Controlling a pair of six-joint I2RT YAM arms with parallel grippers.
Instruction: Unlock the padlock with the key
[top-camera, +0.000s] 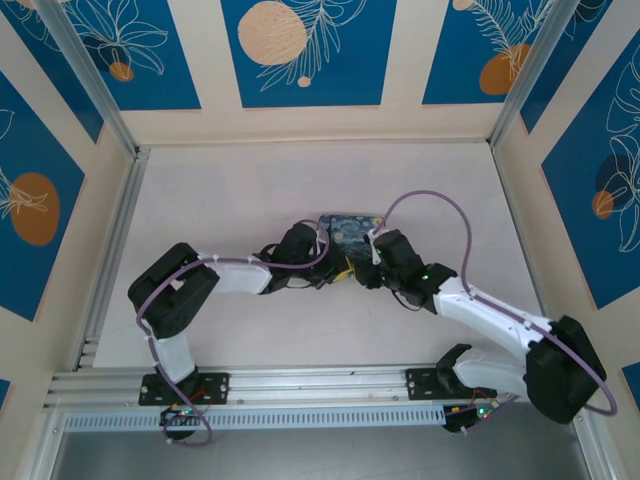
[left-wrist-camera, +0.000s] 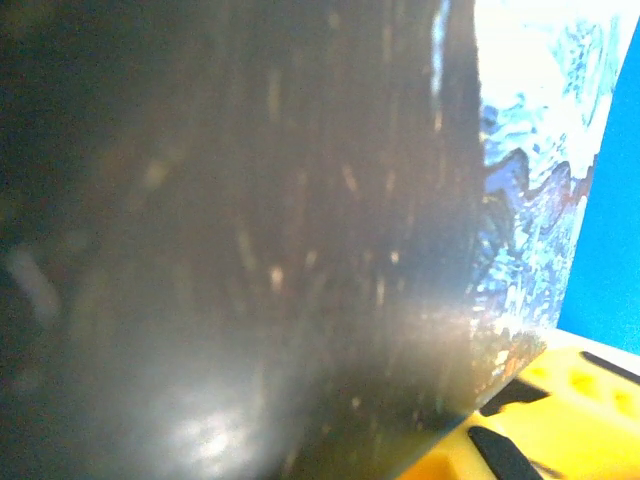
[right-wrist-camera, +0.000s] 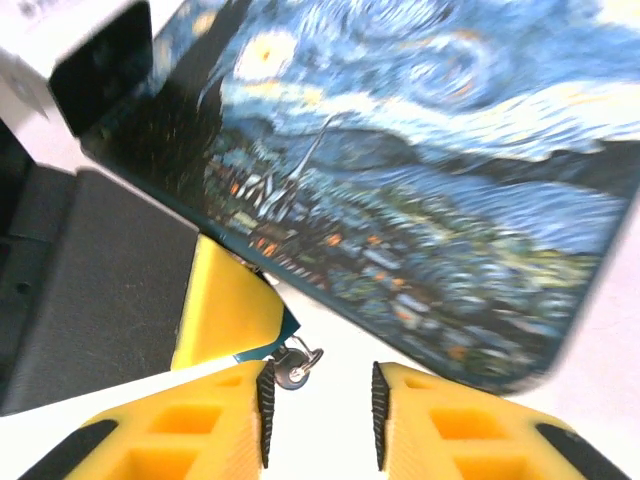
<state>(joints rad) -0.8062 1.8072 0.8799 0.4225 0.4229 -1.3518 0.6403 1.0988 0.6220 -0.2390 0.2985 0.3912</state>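
On the pale surface (top-camera: 230, 190), the yellow-fingered left gripper (top-camera: 340, 272) clamped a tiny bluish padlock (right-wrist-camera: 283, 332); the narrowly parted, empty right gripper (right-wrist-camera: 321, 415) risked knocking it askew.

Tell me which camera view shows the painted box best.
Right wrist: the painted box appears large, its starry print clear. Top external shows a small, distant patch; left wrist shows a blurred edge.

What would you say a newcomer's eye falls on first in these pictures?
The swirly painted box sits at mid-table, the left arm and right arm meeting at its near edge. In the right wrist view, the right hand hovers open just short of a tiny metal piece off the box's corner, beside the left hand's yellow finger.
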